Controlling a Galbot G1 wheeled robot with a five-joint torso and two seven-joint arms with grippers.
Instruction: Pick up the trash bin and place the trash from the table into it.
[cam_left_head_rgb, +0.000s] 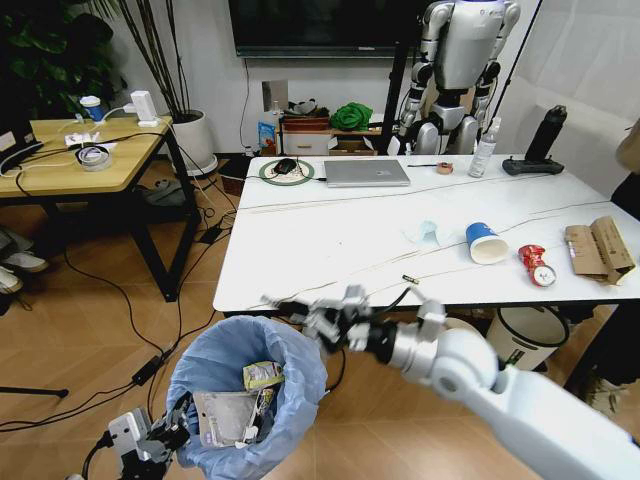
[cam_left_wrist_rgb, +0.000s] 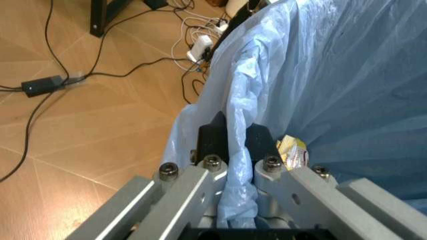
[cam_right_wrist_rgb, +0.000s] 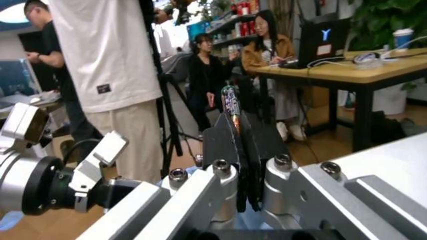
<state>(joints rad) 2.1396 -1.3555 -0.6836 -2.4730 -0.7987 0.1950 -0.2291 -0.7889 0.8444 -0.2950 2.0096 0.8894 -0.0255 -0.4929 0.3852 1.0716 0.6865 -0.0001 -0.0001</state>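
Left claw clamped bag-lined rim of trash bin, held low beside surface. Right claw over bin mouth, pinched shut on thin dark wrapper. My judgement: centre over opening before release, keep bin steady. Cup, red can, cardboard remained on surface. No writing readable.

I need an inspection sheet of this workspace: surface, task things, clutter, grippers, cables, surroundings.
Surface: white marble-look table, mostly bare in the middle.
Job's things: trash bin held below the table's near edge, wrappers inside; blue-and-white paper cup, crushed red can, torn cardboard and pale tissue on the table.
Clutter: laptop, spray bottle.
Grippers: left gripper shut on the bin's bagged rim; right gripper shut on a thin wrapper above the bin.
Cables: several on the floor.
Surroundings: wooden-topped table, humanoid robot.
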